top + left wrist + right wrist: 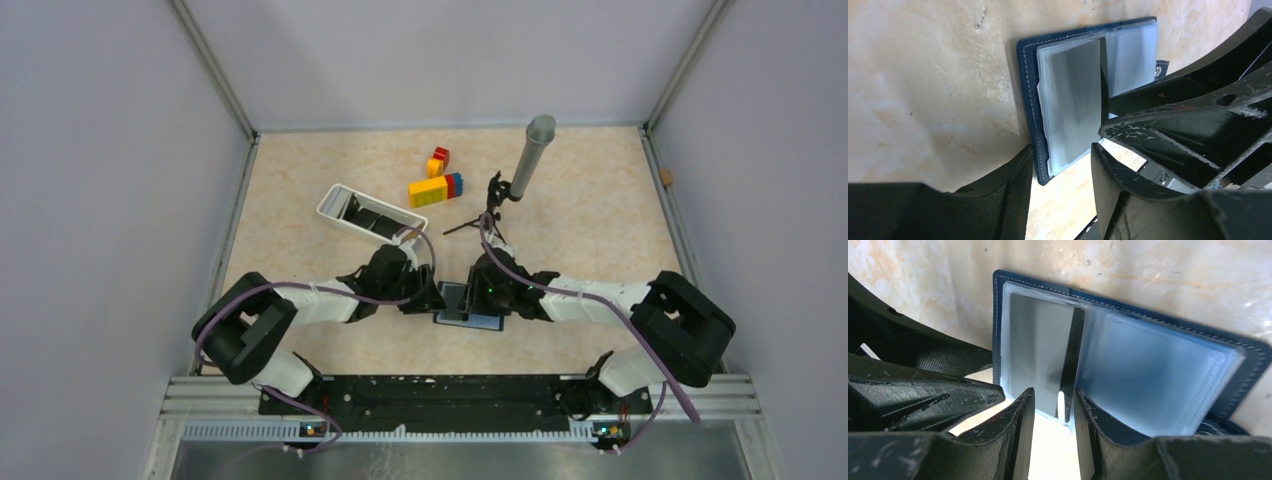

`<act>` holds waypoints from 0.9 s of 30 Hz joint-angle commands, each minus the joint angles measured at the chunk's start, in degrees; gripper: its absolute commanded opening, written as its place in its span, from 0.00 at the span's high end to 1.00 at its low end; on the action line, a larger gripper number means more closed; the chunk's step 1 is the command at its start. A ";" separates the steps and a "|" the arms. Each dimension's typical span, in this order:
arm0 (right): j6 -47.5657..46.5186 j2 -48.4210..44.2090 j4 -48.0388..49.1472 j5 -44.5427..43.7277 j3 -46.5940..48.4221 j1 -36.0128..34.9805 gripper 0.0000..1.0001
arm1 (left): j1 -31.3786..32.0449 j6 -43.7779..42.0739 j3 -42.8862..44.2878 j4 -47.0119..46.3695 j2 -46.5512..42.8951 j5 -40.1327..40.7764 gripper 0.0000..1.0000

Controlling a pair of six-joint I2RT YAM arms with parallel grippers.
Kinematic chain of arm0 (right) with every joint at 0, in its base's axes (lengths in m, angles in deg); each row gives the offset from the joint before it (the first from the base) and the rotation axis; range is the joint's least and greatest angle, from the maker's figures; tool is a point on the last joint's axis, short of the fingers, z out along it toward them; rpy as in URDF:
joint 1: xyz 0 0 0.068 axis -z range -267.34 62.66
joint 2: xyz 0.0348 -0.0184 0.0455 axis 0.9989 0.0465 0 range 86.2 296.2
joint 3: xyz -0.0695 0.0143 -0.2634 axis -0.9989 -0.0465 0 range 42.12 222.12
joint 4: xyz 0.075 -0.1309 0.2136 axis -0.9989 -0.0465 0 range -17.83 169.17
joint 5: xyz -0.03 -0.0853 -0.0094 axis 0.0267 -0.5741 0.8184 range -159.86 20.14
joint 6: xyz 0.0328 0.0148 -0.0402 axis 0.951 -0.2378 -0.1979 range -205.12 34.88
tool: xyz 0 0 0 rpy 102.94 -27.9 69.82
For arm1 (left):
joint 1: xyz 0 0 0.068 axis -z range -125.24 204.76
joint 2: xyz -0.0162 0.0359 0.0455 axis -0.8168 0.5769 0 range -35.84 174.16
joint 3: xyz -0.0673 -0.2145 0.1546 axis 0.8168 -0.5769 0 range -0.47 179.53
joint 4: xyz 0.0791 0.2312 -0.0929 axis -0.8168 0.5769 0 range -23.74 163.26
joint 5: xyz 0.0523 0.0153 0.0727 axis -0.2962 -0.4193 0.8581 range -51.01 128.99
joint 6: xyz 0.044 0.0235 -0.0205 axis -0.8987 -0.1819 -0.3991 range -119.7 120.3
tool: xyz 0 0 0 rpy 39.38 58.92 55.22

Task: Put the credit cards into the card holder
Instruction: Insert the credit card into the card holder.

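Observation:
The navy card holder [482, 322] lies open on the table between my two grippers. It also shows in the left wrist view [1028, 95] and the right wrist view [1158, 375]. A glossy grey credit card [1075, 100] sits in its left clear pocket, its dark inner edge [1070, 360] lifted. My right gripper [1054, 395] is open, with the card's near end between its fingers, close to the right one. My left gripper [1062, 155] is open, with the holder's near corner between its fingers. More dark cards [375, 218] lie in the white tray [335, 200].
Coloured toy bricks [435, 185] lie at the back centre. A grey cylinder on a small black tripod [530, 155] stands behind the right arm. Both arms meet over the holder [465, 300]. Walls close in on three sides of the table.

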 commanded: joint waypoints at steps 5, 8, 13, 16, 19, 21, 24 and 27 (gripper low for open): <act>1.41 2.20 6.97 3.34 2.95 -2.16 0.67 | 1.22 1.22 -0.49 -2.46 -0.93 -1.04 0.53; 1.83 1.79 7.57 3.21 2.62 -2.21 0.68 | 1.22 1.47 -0.63 -2.54 -1.10 -0.66 0.53; 0.70 -2.20 4.44 -0.52 2.80 -2.15 0.67 | 1.22 2.08 -1.33 -1.63 -2.93 1.86 0.53; -1.56 -5.22 -1.89 -3.69 3.78 -1.23 0.61 | 1.22 2.51 -1.83 -1.02 -4.02 3.00 0.51; -4.00 -8.28 -6.59 -5.23 3.39 1.60 0.54 | 1.26 2.72 -2.31 -0.52 -4.62 3.54 0.49; -5.74 -10.54 -9.04 -6.05 2.55 3.92 0.48 | 1.22 2.81 -2.29 0.05 -4.89 3.96 0.47; -7.36 -13.13 -12.46 -5.70 0.98 8.56 0.43 | 1.22 2.96 -2.35 0.60 -5.07 4.50 0.44; -8.54 -14.41 -13.99 -5.88 -0.82 11.28 0.39 | 1.23 2.98 -2.12 0.43 -4.47 4.09 0.42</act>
